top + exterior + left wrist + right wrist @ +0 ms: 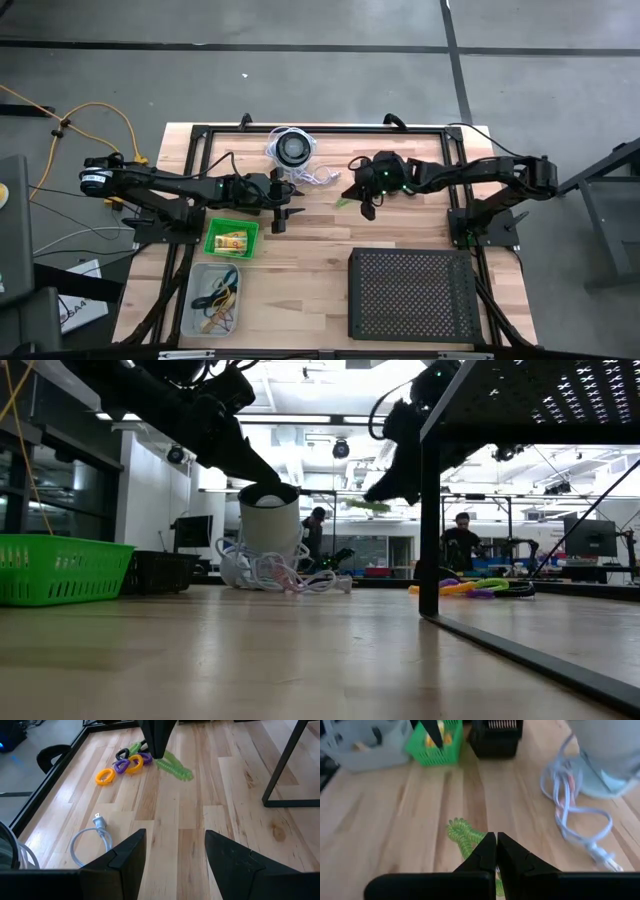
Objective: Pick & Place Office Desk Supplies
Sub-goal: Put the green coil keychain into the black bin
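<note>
Right gripper (496, 851), fingers pressed together, pinches a green coiled cord (462, 836) well above the wooden table (320, 225). Left gripper (175, 855) hovers with fingers partly open, empty, beside the green basket (232, 240).

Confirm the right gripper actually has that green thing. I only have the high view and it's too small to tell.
Observer: Yes. The right wrist view shows the right gripper shut, with the green coil pinched at its fingertips.
Operator: Lifted?
Observer: In the low view the coil hangs from it, clear above the table.
Operator: More pieces nearby?
Observer: The left wrist view shows orange, purple and black rings clustered on the wood just beyond it.
</note>
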You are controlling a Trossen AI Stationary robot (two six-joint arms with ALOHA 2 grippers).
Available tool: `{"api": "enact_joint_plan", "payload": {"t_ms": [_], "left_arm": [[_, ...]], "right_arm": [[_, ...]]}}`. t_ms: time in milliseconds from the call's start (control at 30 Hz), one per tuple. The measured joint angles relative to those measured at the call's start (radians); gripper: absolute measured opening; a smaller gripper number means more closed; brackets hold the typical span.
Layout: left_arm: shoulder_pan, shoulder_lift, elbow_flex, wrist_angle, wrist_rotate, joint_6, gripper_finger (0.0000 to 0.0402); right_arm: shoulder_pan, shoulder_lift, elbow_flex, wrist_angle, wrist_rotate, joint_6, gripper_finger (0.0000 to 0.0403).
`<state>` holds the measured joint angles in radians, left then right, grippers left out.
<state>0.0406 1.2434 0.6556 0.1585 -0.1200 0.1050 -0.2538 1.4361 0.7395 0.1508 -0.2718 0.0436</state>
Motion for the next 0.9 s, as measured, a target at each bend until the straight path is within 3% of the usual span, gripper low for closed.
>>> {"api": "enact_joint_plan", "payload": {"t_ms": [900], "left_arm": [[0.000,0.000,0.000,0.019,0.000,0.000,0.0193]], "right_arm": [[0.066,0.000,0.000,0.248,0.005,0.255,0.0002]]}}
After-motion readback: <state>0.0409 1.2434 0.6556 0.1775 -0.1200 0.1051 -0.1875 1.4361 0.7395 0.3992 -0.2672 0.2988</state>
